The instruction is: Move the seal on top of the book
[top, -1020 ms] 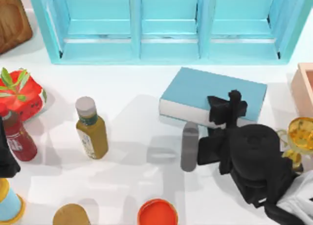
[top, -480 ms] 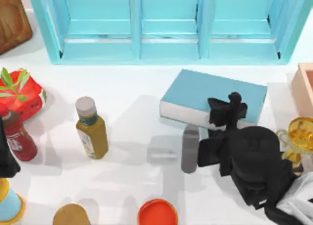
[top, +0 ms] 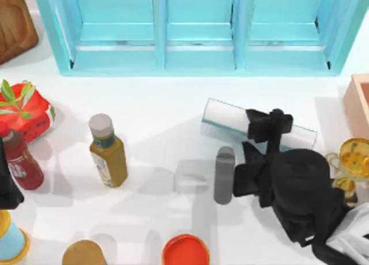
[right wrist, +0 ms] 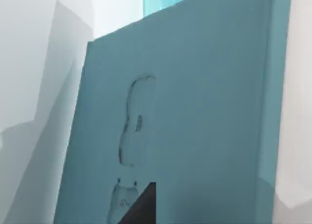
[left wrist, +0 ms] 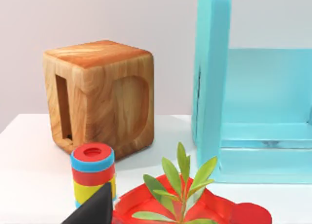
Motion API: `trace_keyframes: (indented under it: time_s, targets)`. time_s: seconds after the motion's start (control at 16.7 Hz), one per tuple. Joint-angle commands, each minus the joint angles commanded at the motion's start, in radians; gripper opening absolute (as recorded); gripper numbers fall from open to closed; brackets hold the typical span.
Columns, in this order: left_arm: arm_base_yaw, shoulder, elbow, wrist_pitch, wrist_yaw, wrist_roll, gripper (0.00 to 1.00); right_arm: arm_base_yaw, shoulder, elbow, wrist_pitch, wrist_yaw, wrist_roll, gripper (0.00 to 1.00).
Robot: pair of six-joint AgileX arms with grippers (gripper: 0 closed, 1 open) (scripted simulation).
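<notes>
The book (top: 230, 116) stands tipped up on its long edge right of the table's middle, white page edges facing up. In the right wrist view its teal-blue cover (right wrist: 204, 112) leans steeply, very close to the camera. My right gripper (top: 270, 127) is against the book's near side, over its right half. The seal is hidden. My left gripper (top: 7, 187) stays parked at the table's left edge beside a dark red bottle (top: 20, 161).
A teal shelf unit (top: 196, 29) runs along the back. A gold trophy stands to the right of my right arm. An olive bottle (top: 108, 152), an orange lid (top: 185, 250) and a wooden block (left wrist: 100, 95) lie farther left.
The book has swung up from lying flat to standing on edge, its teal cover no longer facing up. My right gripper has hardly shifted. The left arm is still.
</notes>
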Motion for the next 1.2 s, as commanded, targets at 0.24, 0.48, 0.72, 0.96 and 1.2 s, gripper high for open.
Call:
trace_keyframes:
  time_s: [0.24, 0.48, 0.72, 0.96, 1.2]
  targets:
    - [0.000, 0.000, 0.000, 0.000, 0.000, 0.000, 1.00, 0.000, 0.000, 0.000, 0.000, 0.000, 0.000, 1.00]
    - [0.000, 0.000, 0.000, 0.000, 0.000, 0.000, 1.00, 0.000, 0.000, 0.000, 0.000, 0.000, 0.000, 1.00]
    - [0.000, 0.000, 0.000, 0.000, 0.000, 0.000, 1.00, 0.013, -0.008, -0.004, 0.001, 0.013, 0.013, 1.00]
    - [0.000, 0.000, 0.000, 0.000, 0.000, 0.000, 1.00, 0.101, -0.094, -0.032, -0.028, 0.152, 0.115, 1.00]
    - [0.000, 0.000, 0.000, 0.000, 0.000, 0.000, 1.00, 0.189, -0.210, -0.083, -0.092, 0.330, 0.235, 1.00]
